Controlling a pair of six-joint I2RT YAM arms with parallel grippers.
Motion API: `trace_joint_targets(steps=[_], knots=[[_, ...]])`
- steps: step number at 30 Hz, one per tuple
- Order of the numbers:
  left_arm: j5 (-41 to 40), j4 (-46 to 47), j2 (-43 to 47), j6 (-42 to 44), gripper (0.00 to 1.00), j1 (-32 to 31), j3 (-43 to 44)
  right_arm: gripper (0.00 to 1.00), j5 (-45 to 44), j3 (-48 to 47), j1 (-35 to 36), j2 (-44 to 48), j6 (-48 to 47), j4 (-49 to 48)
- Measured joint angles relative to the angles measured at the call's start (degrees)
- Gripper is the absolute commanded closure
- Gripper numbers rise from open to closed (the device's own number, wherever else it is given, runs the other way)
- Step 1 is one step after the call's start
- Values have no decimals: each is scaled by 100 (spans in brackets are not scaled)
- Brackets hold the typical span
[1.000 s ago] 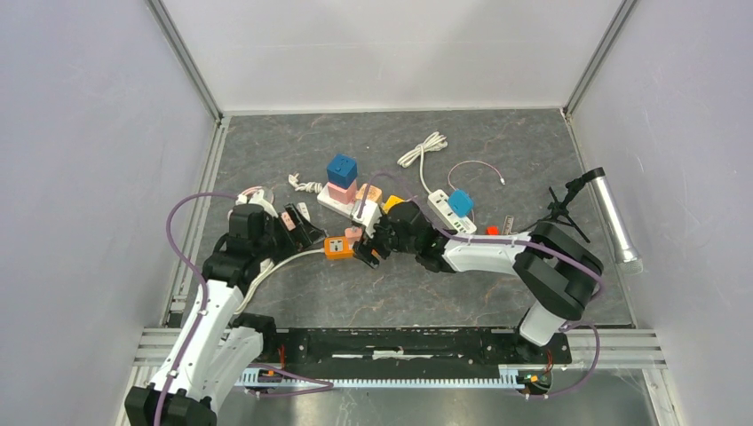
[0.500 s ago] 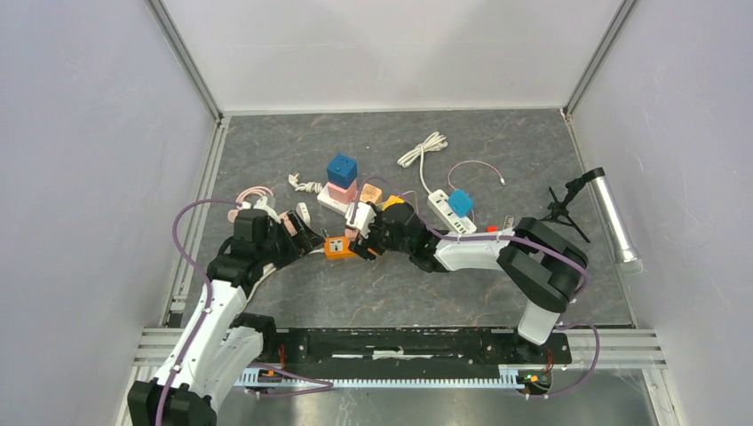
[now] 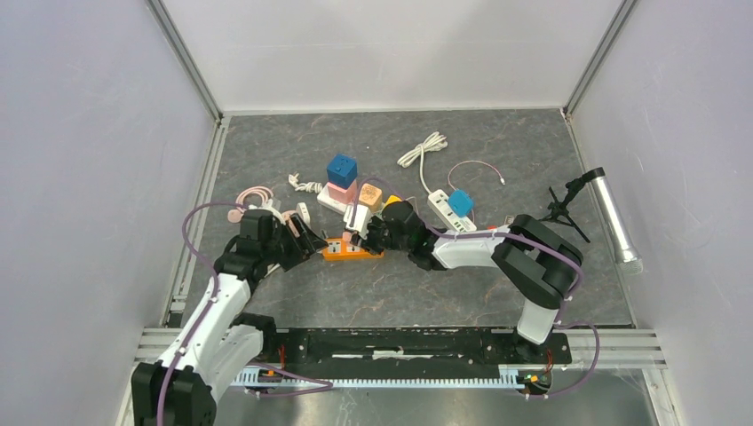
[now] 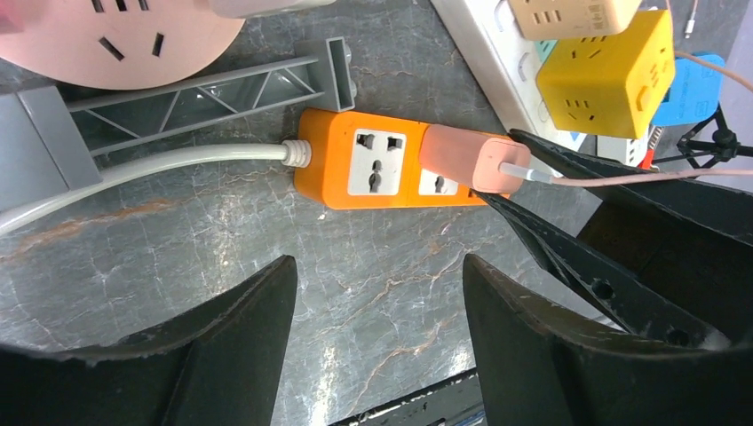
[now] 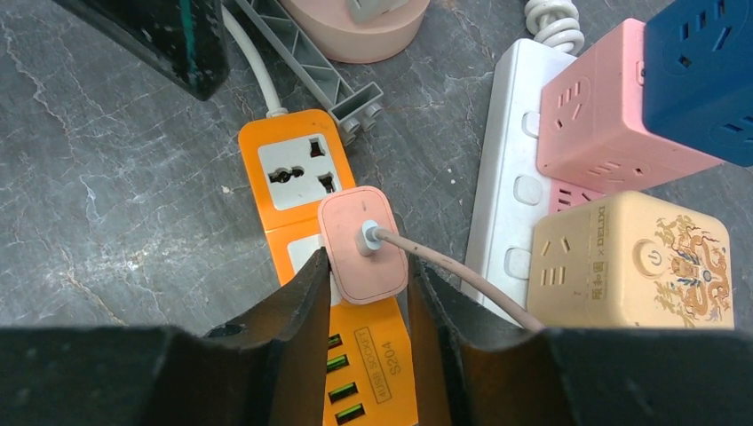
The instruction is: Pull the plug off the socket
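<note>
Plug-to-pincer relation at the moment of pull: the pink plug sits in the second outlet from the cord end of the orange power strip. The strip lies flat near the table's middle, long axis running left to right, with its white cord leaving the left end. The right gripper is the nearer one. It comes in from the right with jaws narrowed to the plug's width, and its pads appear to press the plug's two sides. The left gripper hovers by the strip's cord end, spread wide and empty. Extraction probably runs up and away from the strip's face.
</note>
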State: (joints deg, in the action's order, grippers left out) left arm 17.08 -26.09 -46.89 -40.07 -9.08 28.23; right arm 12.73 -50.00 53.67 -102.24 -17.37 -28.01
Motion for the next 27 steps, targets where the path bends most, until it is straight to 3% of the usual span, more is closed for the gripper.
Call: trace_joint_targets(steps=[8,15,20,24,27], knots=[[-92,240,-411,-199,26,-256,-162,64,-15,184,94,199,426,79],[-501,472,-761,-433,26,-721,-234,45,-103,238,232,317,879,299],[-927,619,-1132,-568,31,-1176,-236,42,-249,74,247,210,826,682],[-1279,654,-1436,-579,35,-1491,-227,45,-243,-278,229,-2,765,863],[-1434,680,-1515,-621,38,-1602,-210,56,-162,-330,208,-28,726,872]])
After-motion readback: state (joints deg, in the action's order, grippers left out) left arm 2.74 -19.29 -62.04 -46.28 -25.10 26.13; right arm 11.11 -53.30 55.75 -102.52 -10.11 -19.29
